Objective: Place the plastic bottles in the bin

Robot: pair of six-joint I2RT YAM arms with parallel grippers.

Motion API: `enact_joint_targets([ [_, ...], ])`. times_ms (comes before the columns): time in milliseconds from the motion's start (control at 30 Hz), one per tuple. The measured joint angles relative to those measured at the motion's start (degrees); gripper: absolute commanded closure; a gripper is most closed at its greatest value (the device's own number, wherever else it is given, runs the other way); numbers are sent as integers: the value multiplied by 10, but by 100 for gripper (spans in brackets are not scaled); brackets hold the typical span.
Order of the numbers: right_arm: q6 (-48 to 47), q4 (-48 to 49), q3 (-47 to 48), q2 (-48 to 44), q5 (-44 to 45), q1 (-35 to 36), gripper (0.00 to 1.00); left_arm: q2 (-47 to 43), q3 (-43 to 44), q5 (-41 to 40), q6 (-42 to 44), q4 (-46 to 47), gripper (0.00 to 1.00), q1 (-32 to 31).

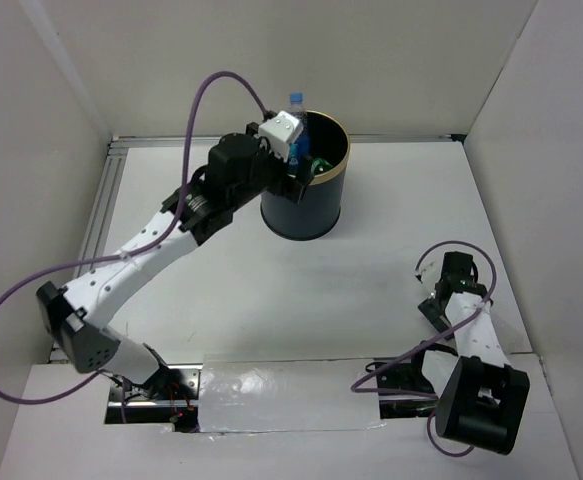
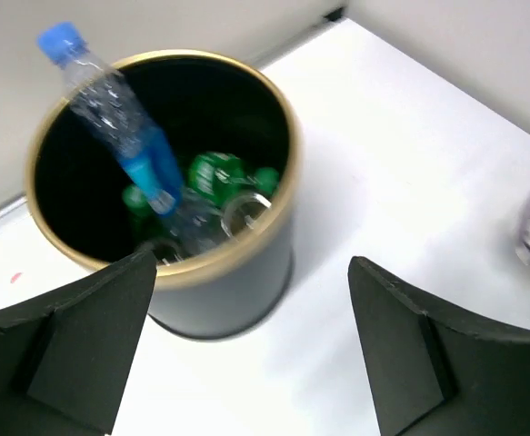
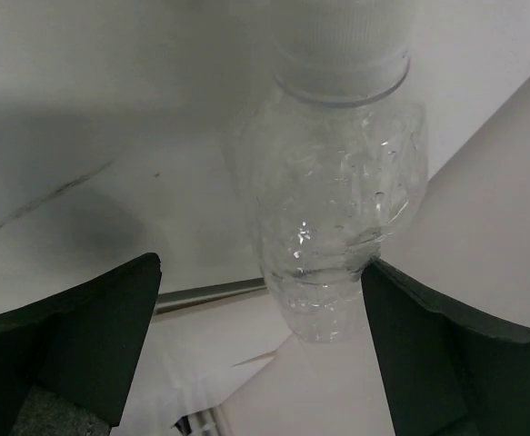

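Plastic bottles (image 2: 190,222) — mostly down in bin (image 1: 301,215) at 12 o'clock of table (image 1: 271,300). Green ones (image 2: 215,173) and a clear one (image 2: 242,211) visible at the bottom in left wrist view. Blue-capped bottle (image 2: 110,104) tilted, base inside, cap poking over gold rim (image 2: 287,127) toward 11 o'clock; blurred, so resting or dropping, cannot tell.

Left gripper (image 2: 251,268) above bin's near wall, jaws spread wide, nothing between them.

One clear bottle with white cap (image 3: 337,182) outside bin, by right gripper (image 3: 261,265) at 4 o'clock; not made out in top view. Right jaws also spread, bottle in the gap with space only on the left — contact on the right unclear, not grasped.

Handling, as judged: empty, thin-walled, very light; dimpled wall likely to buckle under a hard squeeze; round and slick, apt to roll or squirt out. Best hold probably across mid-body, square to the long axis, or nearer the stiffer shoulder under the cap. Gentle closing advised.
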Motion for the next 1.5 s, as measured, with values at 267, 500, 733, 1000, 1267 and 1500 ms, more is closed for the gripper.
enact_joint_targets([
  [267, -60, 127, 0, 95, 17, -43, 8, -126, -181, 7, -26, 7, 0, -24],
  [500, -125, 179, 29, 169, 7, -99, 38, -161, -289, 8, -77, -5, 0, -28],
  [733, -138, 45, 204, 260, -166, -153, 87, -197, -321, 10, -113, 12, 0, -35],
  [1000, -163, -123, 441, 162, -667, -161, 75, -250, -437, 43, -183, 43, 0, -35],
  [1267, 111, 190, 581, 198, -832, 144, 75, -283, -486, 51, -221, 52, 0, -35],
  [1500, 196, 277, 674, 335, -754, 328, 74, -322, -507, 51, -241, 67, 0, -35],
])
